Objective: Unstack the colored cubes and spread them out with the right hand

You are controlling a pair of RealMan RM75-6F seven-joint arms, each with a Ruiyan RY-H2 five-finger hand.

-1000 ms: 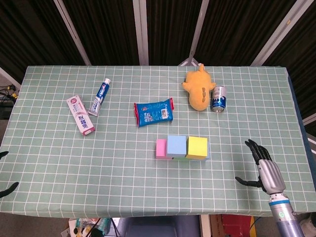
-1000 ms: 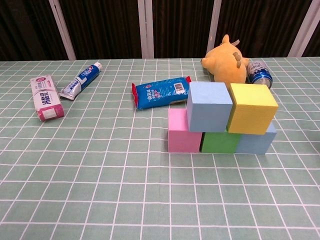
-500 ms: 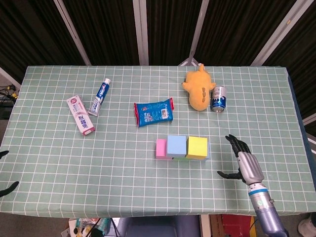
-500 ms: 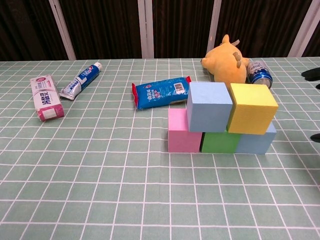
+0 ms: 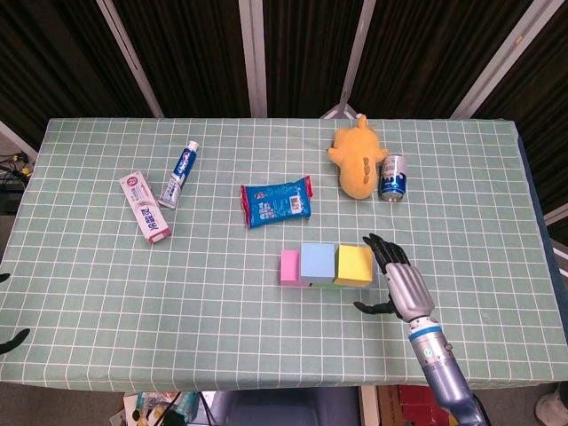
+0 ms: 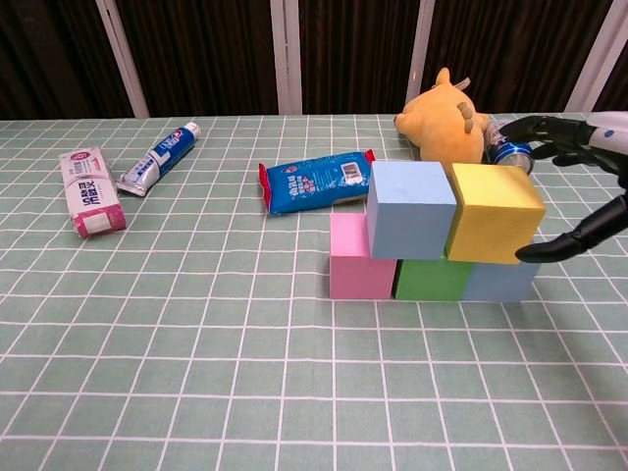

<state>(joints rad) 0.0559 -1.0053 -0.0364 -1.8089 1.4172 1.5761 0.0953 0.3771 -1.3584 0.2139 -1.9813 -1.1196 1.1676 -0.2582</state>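
The cubes form a two-layer stack at the table's middle. On the bottom row sit a pink cube [image 6: 359, 257], a green cube [image 6: 432, 279] and a blue cube [image 6: 500, 280]. On top rest a light blue cube [image 6: 409, 208] and a yellow cube [image 6: 494, 212]. From the head view I see the pink cube [image 5: 289, 266], the light blue cube [image 5: 317, 262] and the yellow cube [image 5: 353, 264]. My right hand [image 5: 398, 282] hovers just right of the yellow cube, fingers spread and holding nothing; the chest view shows this right hand [image 6: 577, 186] at the right edge. The left hand's fingertips show at the head view's left edge.
A yellow plush toy [image 5: 356, 156] and a blue can [image 5: 392, 177] lie behind the stack. A blue snack packet [image 5: 277, 202] is at the centre, a toothpaste tube [image 5: 179, 174] and a pink-and-white box [image 5: 145, 207] to the far left.
My right hand has moved left from the table's right side to just beside the yellow cube. The cubes have not moved.
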